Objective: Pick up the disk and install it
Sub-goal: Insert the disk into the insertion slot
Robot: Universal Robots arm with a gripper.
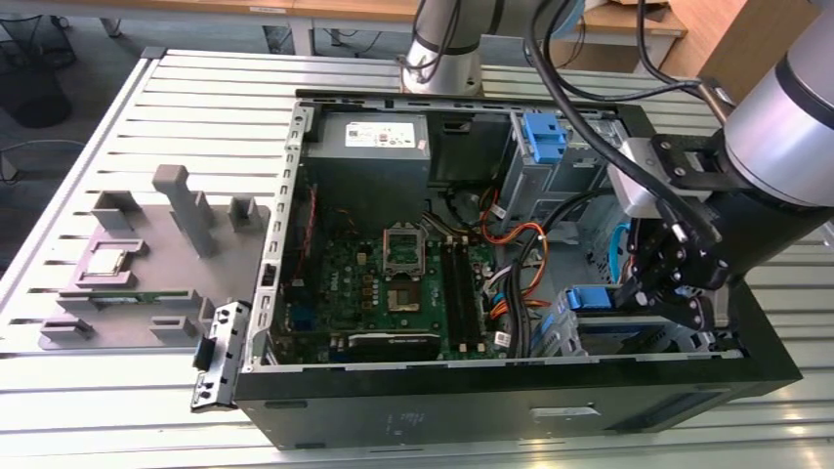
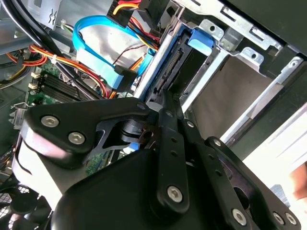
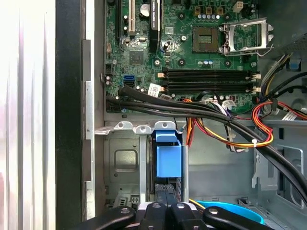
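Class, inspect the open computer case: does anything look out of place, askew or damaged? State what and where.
Nothing looks spilled or broken. One oddity: the processor socket's frame on the motherboard is flipped open. The disk stands on edge in the drive cage, straight, not askew.

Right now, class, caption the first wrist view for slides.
Black gripper at blue-framed disk, edge-on in grey metal drive bay beside green motherboard.

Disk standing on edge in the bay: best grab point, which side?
Probably the exposed edge of the disk, pinched across its thickness, coming in through the open side of the case. It stands on edge in the cage, whose walls cover its flat faces.
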